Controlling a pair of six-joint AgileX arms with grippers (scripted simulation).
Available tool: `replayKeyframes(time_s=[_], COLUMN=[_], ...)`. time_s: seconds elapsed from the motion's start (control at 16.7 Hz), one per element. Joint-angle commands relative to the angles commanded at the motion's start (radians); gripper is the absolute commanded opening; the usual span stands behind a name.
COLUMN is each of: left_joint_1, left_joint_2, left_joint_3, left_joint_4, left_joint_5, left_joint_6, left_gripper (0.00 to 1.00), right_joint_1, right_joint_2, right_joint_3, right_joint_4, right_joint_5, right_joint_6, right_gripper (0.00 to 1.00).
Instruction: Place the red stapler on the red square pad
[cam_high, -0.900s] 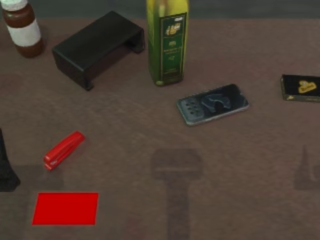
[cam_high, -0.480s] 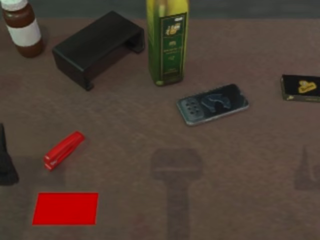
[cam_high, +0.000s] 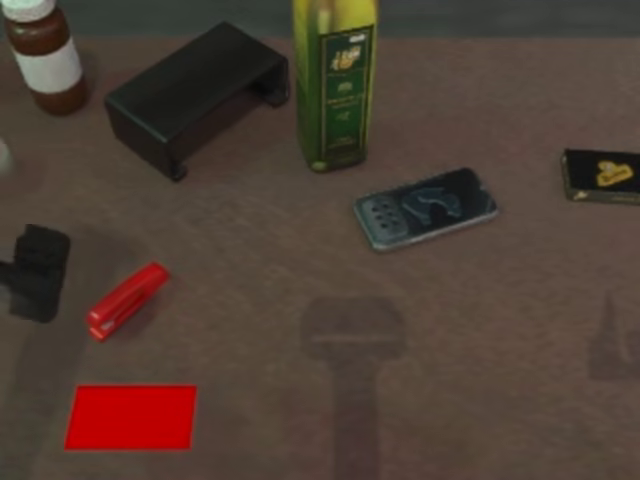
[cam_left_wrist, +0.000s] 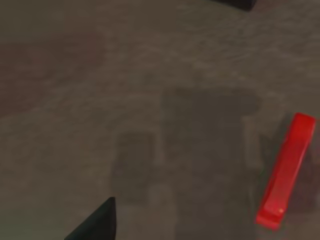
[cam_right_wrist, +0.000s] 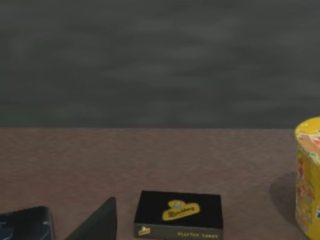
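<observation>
The red stapler (cam_high: 127, 300) lies slanted on the brown table at the left, a little above the red square pad (cam_high: 131, 417) near the front edge and apart from it. My left gripper (cam_high: 36, 272) hovers just left of the stapler, open and holding nothing. In the left wrist view one dark fingertip (cam_left_wrist: 100, 225) shows, with the stapler (cam_left_wrist: 286, 170) off to the side and its shadow on the table. My right gripper is outside the top view; one of its fingertips (cam_right_wrist: 100, 222) shows in the right wrist view, parked.
Along the back stand a brown bottle (cam_high: 45, 55), a black stand (cam_high: 195, 95) and a green oil bottle (cam_high: 335, 85). A phone (cam_high: 425, 208) lies mid-table, a black card box (cam_high: 600, 177) at the right, a yellow can (cam_right_wrist: 309, 175) beyond it.
My left gripper has moved up from the left edge and in over the table, ending just left of the stapler. The stapler and pad have not moved.
</observation>
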Motion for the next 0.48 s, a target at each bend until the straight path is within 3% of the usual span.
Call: replayKeyframes(time_s=[0.48], left_joint_1=[-0.088], left_joint_2=[0.707], left_joint_3=[0.54], left_joint_4=[-0.446], left_joint_5=[-0.002], left_joint_6=[0.163], left_gripper=[1.0], right_joint_1=[0.0], right_joint_2=[0.0], right_joint_3=[0.0], right_joint_4=[0.0], right_joint_5=[0.0], right_joint_6=[0.0], right_gripper=[1.0])
